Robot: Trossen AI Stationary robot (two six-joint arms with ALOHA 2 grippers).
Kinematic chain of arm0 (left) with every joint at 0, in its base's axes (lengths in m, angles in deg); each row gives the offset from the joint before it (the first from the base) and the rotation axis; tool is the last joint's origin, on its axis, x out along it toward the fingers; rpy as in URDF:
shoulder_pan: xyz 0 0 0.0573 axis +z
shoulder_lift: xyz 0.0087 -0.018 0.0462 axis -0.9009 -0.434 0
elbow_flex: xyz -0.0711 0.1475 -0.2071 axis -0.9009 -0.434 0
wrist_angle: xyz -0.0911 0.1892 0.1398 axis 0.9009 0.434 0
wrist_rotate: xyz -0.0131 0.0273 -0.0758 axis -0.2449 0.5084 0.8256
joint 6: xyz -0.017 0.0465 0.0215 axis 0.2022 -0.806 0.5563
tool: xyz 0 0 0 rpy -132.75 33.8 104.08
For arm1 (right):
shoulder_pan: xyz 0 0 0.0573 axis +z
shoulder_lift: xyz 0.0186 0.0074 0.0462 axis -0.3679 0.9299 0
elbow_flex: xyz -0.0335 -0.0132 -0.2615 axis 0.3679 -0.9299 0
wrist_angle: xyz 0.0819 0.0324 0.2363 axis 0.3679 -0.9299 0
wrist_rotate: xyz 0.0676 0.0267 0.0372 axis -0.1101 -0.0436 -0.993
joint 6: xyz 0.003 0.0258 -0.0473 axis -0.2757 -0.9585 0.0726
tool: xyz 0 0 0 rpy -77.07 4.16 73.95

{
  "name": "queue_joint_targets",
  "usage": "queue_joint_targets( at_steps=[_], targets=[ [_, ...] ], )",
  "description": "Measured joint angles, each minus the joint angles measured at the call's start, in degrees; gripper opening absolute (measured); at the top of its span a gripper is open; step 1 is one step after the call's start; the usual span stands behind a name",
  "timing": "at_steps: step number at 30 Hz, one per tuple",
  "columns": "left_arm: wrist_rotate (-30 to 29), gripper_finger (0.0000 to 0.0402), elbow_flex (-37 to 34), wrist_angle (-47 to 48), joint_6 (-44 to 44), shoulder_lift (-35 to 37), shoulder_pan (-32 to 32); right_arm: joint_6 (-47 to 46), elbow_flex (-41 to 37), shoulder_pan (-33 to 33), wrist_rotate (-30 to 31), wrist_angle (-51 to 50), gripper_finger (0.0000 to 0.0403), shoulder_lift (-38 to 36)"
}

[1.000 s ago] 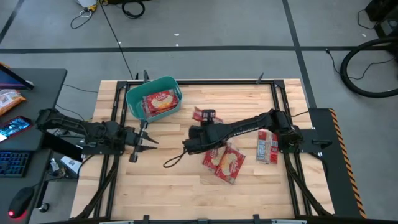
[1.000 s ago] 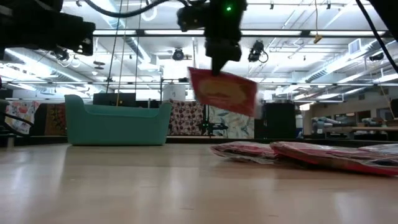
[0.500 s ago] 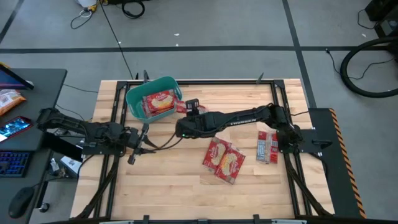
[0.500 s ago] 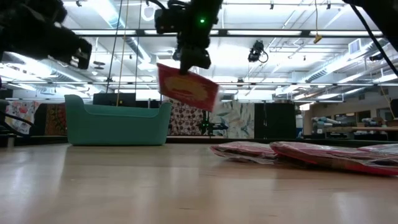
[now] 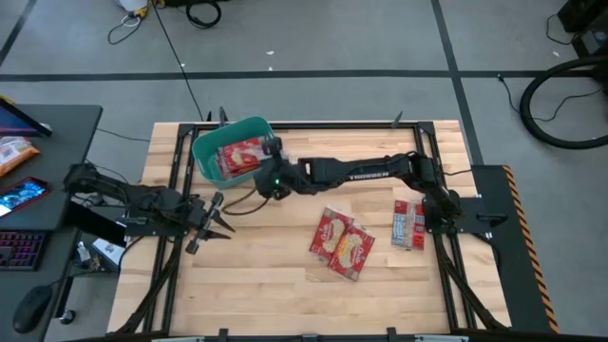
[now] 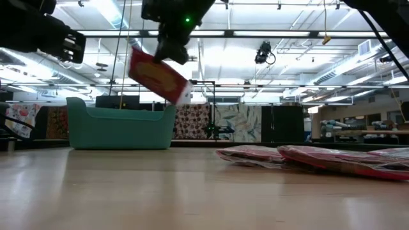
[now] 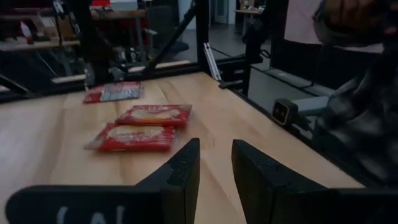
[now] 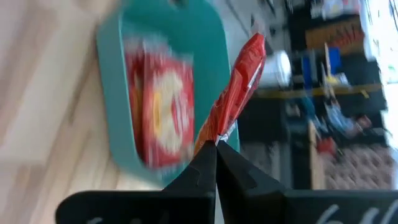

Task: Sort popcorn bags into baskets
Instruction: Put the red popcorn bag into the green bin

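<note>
The teal basket [image 5: 204, 152] [image 6: 120, 128] stands at the table's far left and holds red popcorn bags [image 5: 242, 155]. My right gripper [image 5: 269, 171] [image 6: 166, 54] reaches across to the basket's right rim. It is shut on another red popcorn bag [image 6: 156, 75] [image 8: 239, 87], which is in the air beside that rim. More bags lie flat on the table: two at the middle [image 5: 342, 242] [image 7: 146, 127] and some at the right [image 5: 408, 223]. My left gripper [image 5: 214, 217] [image 7: 214, 165] hovers open near the table's left side, touching nothing. My right gripper pinches the popcorn bag by its edge [image 8: 219, 134] between the two fingers, pointing more sideways than down. The bag is lifted clear. It hangs tilted below the fingers, with its lower corner [image 6: 184, 96] toward the right of the low view.
Black frame rails [image 5: 418, 152] run along the table's edges. A desk to the left carries an orange-brown snack packet [image 5: 14, 152] and a phone. Bare wood [image 5: 256, 275] lies across the near half of the table.
My right gripper has carried the bag from above the table's middle toward the far left, up to the basket's right rim. The bag has tipped more steeply as it went. My left gripper has drawn back a little toward the near left.
</note>
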Motion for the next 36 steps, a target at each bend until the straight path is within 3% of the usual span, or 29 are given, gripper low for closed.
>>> queue_joint_targets(
  at_steps=[5, 12, 17, 23, 36],
  targets=[
    [0.0, 0.0098, 0.0, 0.8, 3.2, 0.0, -1.0, 3.6, 0.0, -3.0, -12.5, 7.4, 0.0006, 0.0],
    [0.0, 0.0098, 0.0, 0.8, 3.4, -0.1, -1.2, 5.5, 0.2, -6.7, -19.6, 18.4, 0.0006, 2.6],
    [0.0, 0.0098, 0.0, 0.8, 3.5, -0.1, -1.2, 6.1, 0.0, -8.8, -21.4, 22.9, 0.0006, 7.0],
    [0.0, 0.0098, 0.0, 1.1, 3.5, -0.1, -1.2, 6.0, 0.0, -10.5, -15.4, 27.8, 0.0011, 11.5],
    [0.0, 0.0098, 0.0, 1.3, 3.2, 0.0, -1.2, -4.2, 0.0, -8.1, -15.0, 18.7, 0.0111, 6.9]
  ],
)
